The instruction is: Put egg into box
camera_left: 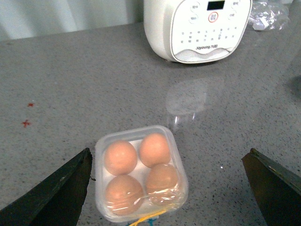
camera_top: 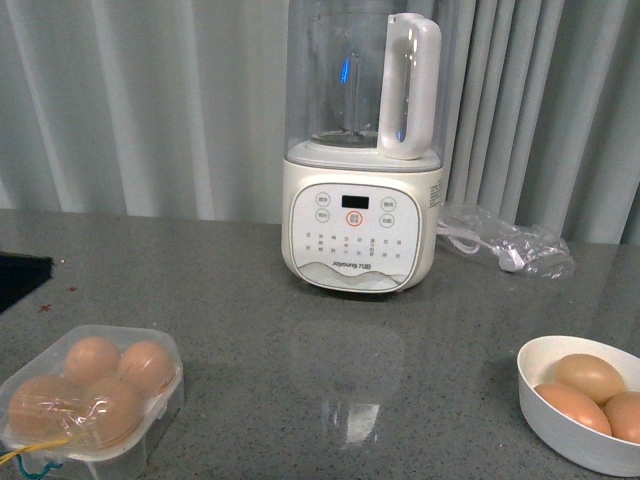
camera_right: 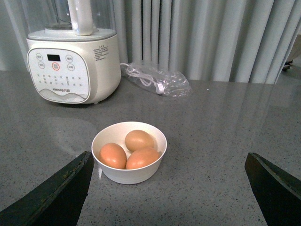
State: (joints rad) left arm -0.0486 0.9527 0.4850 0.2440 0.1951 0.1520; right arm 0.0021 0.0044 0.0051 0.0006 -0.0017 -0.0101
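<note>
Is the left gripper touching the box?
Apart. The left wrist view shows the left gripper open, each finger separated from the box by bare gray counter.

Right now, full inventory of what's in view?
box: 1, clear plastic, table front-left, all four holes filled
eggs in box: 4, orange-brown
bowl: 1, white, table front-right
eggs in bowl: 3, brown
blender: 1, cream base, clear jug, table centre back
bagged cord: 1, clear bag, right of blender
table: 1, grey speckled
curtain: grey-white, behind
left hand: open, above box
right hand: open, short of bowl
</note>
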